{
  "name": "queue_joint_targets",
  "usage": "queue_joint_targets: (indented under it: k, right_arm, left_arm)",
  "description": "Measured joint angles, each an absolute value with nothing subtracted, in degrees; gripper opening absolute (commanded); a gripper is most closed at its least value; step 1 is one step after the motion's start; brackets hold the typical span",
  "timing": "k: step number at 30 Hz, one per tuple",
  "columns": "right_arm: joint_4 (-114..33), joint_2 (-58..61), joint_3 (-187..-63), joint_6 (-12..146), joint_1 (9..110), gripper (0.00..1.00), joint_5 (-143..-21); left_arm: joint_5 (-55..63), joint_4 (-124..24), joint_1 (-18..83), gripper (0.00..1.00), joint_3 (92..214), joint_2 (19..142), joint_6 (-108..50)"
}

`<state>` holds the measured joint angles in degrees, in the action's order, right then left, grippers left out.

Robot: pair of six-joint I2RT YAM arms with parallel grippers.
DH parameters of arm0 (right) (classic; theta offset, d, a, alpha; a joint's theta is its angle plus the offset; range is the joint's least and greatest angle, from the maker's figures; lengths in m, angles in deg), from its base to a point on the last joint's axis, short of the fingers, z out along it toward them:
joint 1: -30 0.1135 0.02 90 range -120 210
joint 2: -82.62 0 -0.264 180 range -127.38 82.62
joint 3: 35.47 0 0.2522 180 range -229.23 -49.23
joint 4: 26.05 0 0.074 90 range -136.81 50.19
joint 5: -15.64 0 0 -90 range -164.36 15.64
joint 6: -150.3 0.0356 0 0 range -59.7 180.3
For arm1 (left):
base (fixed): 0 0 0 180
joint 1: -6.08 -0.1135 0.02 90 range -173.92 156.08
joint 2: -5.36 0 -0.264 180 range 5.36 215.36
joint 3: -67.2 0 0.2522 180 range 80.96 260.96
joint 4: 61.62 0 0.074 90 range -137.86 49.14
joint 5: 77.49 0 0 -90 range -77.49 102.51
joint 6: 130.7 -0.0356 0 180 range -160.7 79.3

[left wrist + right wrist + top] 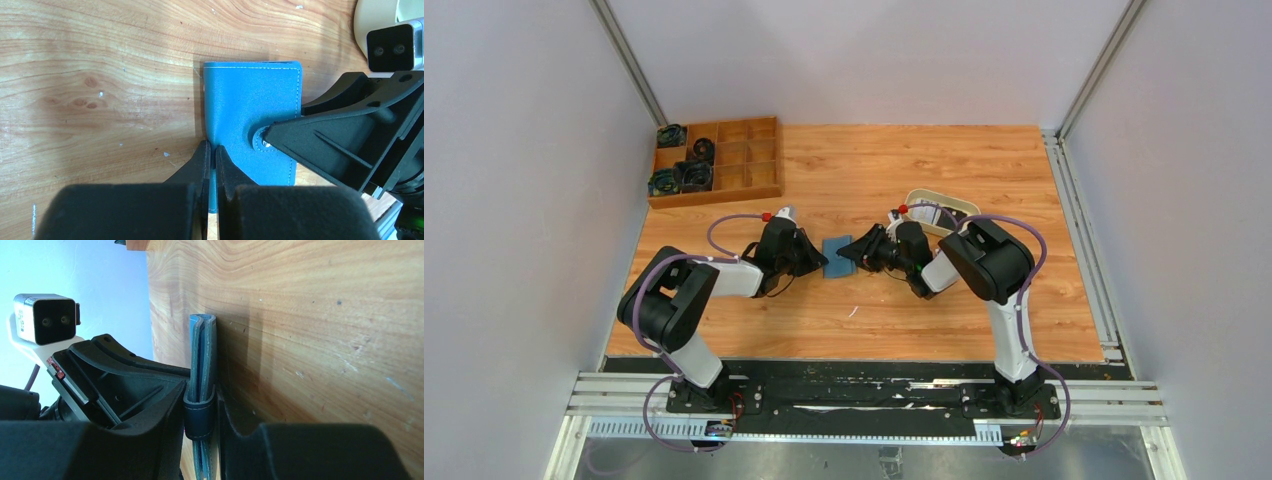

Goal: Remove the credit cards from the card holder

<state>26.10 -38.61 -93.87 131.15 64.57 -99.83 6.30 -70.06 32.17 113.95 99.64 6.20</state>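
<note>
The top external view looks steeply down from high behind the near edge of the wooden table (pixel 874 170), far enough to hold all of it. The two wrist views sit close on the card holder (pixel 255 110), shared by all three, and face each other: right wrist camera (pixel 392 47) at 2 o'clock, left wrist camera (pixel 45 318) at 9 o'clock.
</note>
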Motion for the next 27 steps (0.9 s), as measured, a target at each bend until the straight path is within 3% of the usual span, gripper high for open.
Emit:
queue_joint_targets:
  k: [27]
  right_arm:
    - [27.1, -37.8, -94.0, 130.3, 64.9, 0.38, -100.7]
  left_arm:
    - [6.3, -70.1, 32.2, 0.00, 114.0, 99.6, 6.2]
